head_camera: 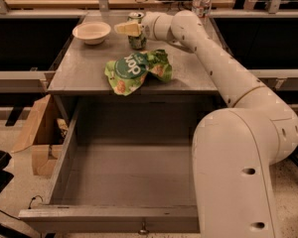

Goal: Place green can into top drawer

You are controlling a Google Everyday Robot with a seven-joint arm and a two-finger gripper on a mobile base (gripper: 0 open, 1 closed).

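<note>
The green can (137, 42) stands upright at the back of the grey cabinet top (84, 68), its silver top showing. My gripper (125, 29) is at the can's upper part, reaching in from the right, with its pale tip pointing left across the can. The top drawer (114, 218) is pulled wide open below the cabinet top. Its flat grey bottom is bare and a small knob (143, 228) sits on its front panel.
A crumpled green snack bag (136, 69) lies near the front of the cabinet top. A pale bowl (91, 32) sits at the back left. A clear water bottle (201, 1) stands behind my arm. A cardboard box (37, 133) stands on the floor to the left.
</note>
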